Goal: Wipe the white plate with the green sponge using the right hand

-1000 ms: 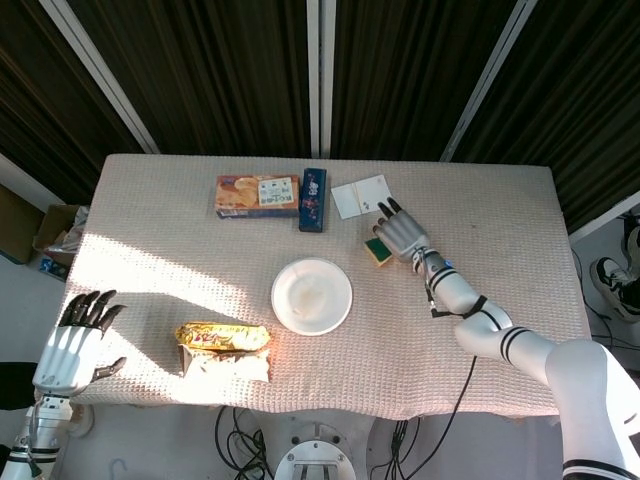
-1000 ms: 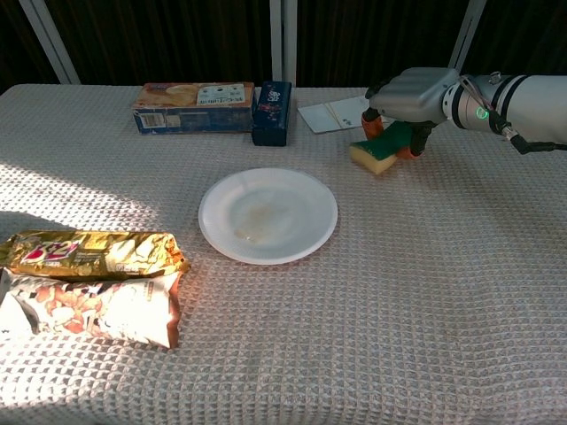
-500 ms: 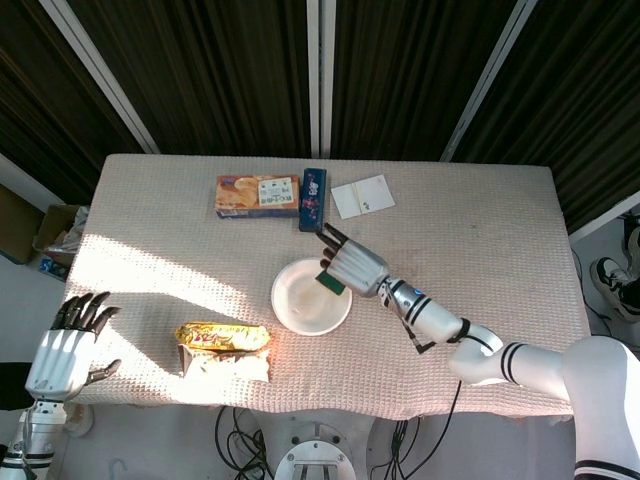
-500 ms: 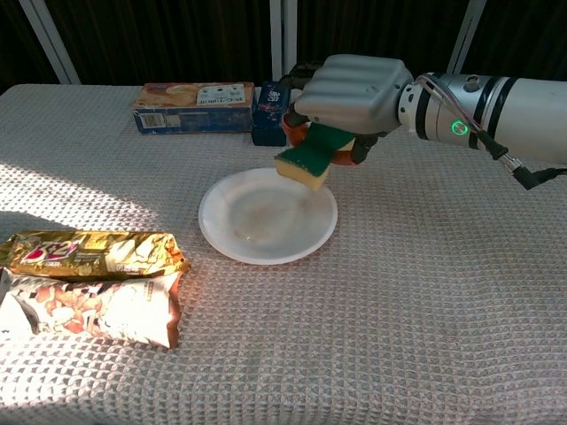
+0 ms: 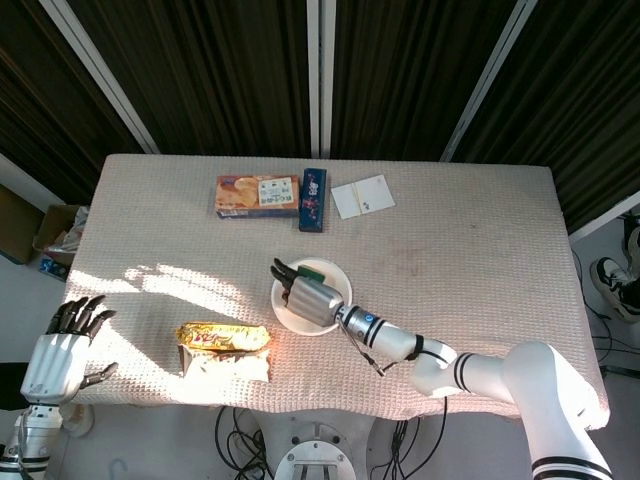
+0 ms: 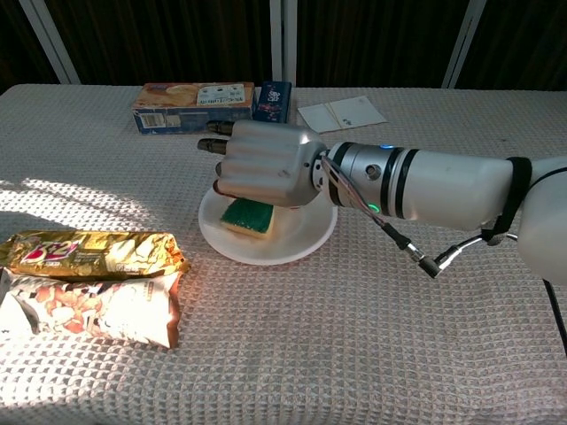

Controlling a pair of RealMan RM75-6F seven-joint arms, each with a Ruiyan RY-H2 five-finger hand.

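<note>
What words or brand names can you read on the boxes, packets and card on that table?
None can be read.
Orange rectangular biscuit box: print too small.
Dark blue upright carton: blurred.
Gold foil snack packet: red lettering, glare, unreadable.
White paper card: marks too faint.

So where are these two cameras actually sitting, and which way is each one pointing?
Head view: high above the near table edge, looking steeply down on the whole table; shows the right hand over the white plate, its arm, and the left hand, open, off the near-left corner.
Chest view: lower, looking across the tabletop toward the dark curtain; shows only the right hand and forearm, holding the green sponge on the plate.
Shared: the right hand, plate, snack bags and biscuit box.
</note>
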